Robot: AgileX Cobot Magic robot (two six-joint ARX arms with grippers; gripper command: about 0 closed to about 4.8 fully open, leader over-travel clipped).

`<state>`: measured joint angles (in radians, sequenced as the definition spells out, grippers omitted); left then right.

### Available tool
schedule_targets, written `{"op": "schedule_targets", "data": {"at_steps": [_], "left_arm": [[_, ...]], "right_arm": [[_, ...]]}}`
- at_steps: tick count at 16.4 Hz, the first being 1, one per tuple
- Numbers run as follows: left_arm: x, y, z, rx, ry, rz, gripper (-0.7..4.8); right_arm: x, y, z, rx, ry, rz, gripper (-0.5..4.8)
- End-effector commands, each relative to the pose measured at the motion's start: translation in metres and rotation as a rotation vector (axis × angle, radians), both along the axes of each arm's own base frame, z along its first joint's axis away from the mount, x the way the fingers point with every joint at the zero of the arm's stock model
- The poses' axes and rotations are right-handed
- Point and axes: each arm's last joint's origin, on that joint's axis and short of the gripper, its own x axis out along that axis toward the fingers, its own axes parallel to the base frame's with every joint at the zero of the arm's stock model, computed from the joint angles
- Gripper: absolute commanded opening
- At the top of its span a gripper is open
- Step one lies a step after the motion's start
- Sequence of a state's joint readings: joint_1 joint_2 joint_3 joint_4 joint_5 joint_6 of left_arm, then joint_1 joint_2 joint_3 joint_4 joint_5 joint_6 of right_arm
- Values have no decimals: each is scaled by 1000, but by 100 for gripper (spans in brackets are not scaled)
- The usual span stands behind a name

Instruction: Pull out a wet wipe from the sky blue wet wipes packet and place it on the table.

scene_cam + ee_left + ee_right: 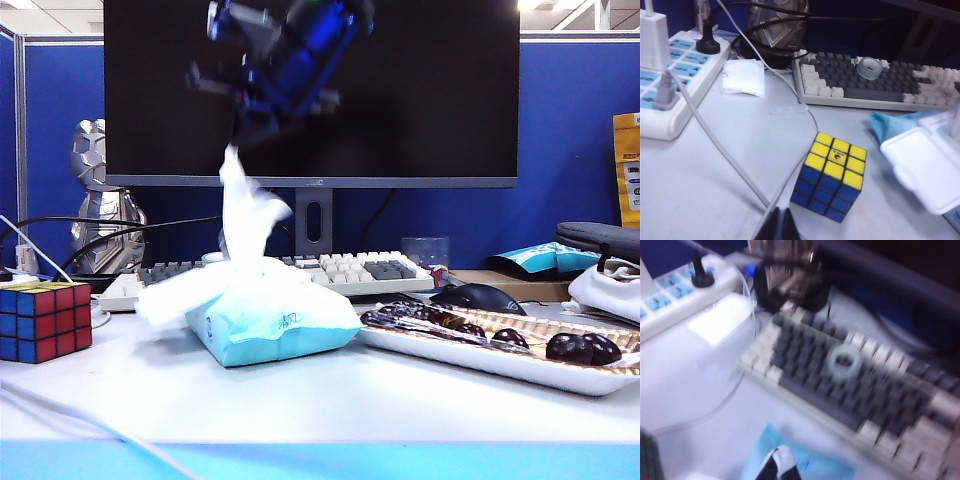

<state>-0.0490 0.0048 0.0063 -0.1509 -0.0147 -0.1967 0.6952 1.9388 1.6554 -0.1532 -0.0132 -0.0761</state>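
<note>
Right gripper (238,135), clamped on the wet wipe (243,215), stretches it above the sky blue wet wipes packet (275,322); freeing and placing on the table (330,400) remain; left gripper (776,226) idle low beside the cube, apparently closed.

White wet wipe (243,215), sky blue wet wipes packet (275,325), multicoloured Rubik's cube (44,320)

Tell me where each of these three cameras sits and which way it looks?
Exterior view: low at the table's front edge, facing the monitor; the right hand, blurred, lifts the wet wipe from the sky blue wet wipes packet.
Left wrist view: above the table, looking down at the Rubik's cube; the left hand's dark tip shows.
Right wrist view: high, looking down; the right hand pinches the wipe.
Both wrist views share the keyboard.
</note>
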Motion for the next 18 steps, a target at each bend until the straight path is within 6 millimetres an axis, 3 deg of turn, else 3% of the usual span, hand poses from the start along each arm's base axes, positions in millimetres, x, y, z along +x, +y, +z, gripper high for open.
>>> {"op": "schedule_targets", "data": {"at_steps": [1, 5, 8, 13, 18], "left_arm": [[0, 0, 1, 2, -10, 1, -3], [0, 0, 1, 2, -9, 2, -3], [0, 0, 1, 2, -9, 1, -3], [0, 0, 1, 2, -9, 2, -3], [0, 0, 1, 2, -10, 1, -3]], "right_arm": [[-4, -13, 28, -28, -121, -135, -3], [-8, -41, 61, -85, -244, -290, -3], [-2, -61, 67, -109, -240, -359, -3], [10, -72, 44, -188, -111, -309, -3], [30, -60, -4, -270, -3, -283, -3]]}}
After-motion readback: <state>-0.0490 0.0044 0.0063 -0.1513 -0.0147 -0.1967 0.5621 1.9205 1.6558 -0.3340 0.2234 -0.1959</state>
